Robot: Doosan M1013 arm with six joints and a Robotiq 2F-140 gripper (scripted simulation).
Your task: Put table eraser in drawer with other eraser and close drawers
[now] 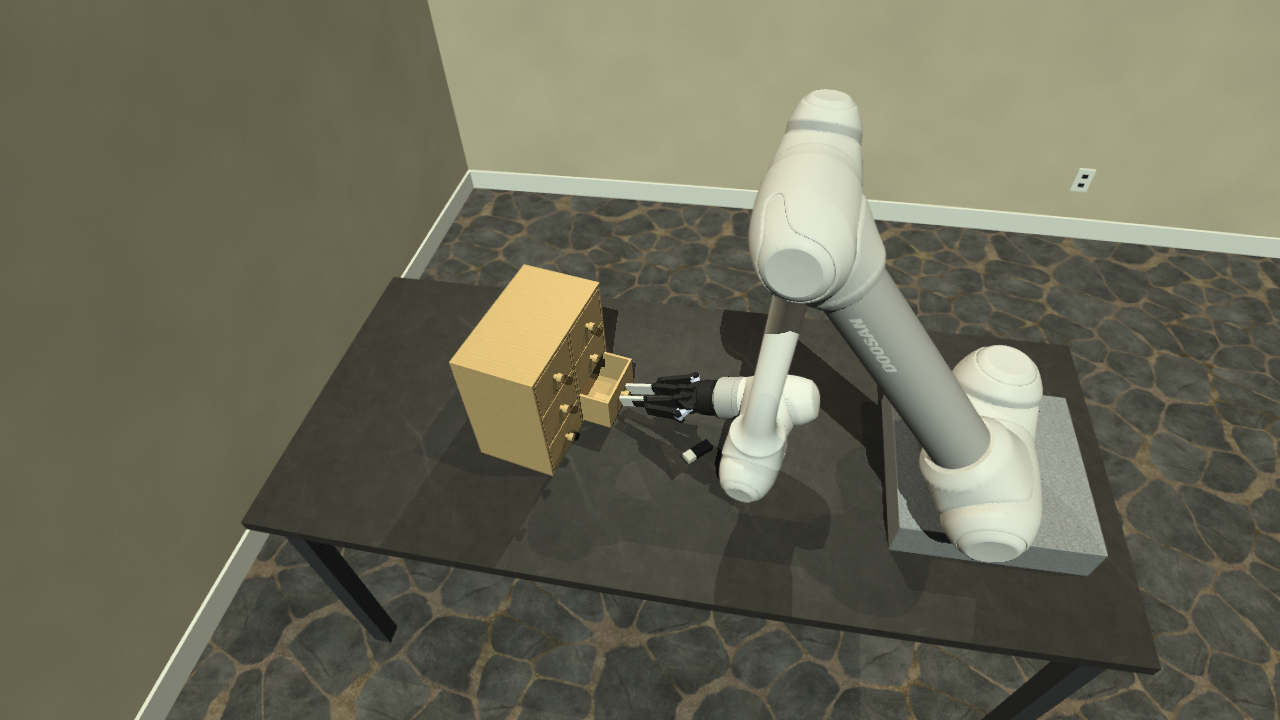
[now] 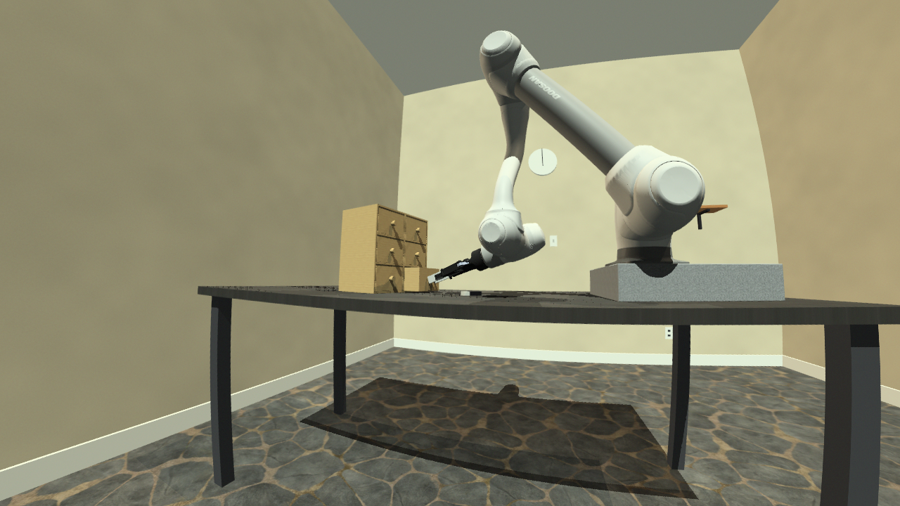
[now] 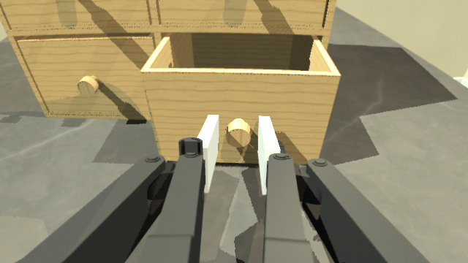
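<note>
The small wooden chest [image 1: 528, 322] [image 2: 358, 251] [image 3: 55, 66] stands upright on the table. Its bottom drawer on the right in the wrist view [image 3: 190, 98] is pulled partly out and looks level; it also shows in the top view [image 1: 597, 411] and the exterior view [image 2: 416, 278]. My gripper [image 1: 626, 394] [image 2: 432, 278] [image 3: 238, 132] is open a little, its white pads on both sides of that drawer's round knob [image 3: 238, 132], with gaps beside it. A black and white eraser [image 1: 696, 451] [image 2: 470, 293] lies on the table, between chest and arm base. No eraser can be made out in the drawer; its floor is mostly hidden.
The other drawers look pushed in; the knob of the bottom drawer beside the open one [image 3: 88, 85] sticks out to its left. The arm's wrist [image 1: 747, 470] hangs close beside the table eraser. The grey base block [image 1: 1065, 465] [image 2: 704, 282] stands at the table's other end.
</note>
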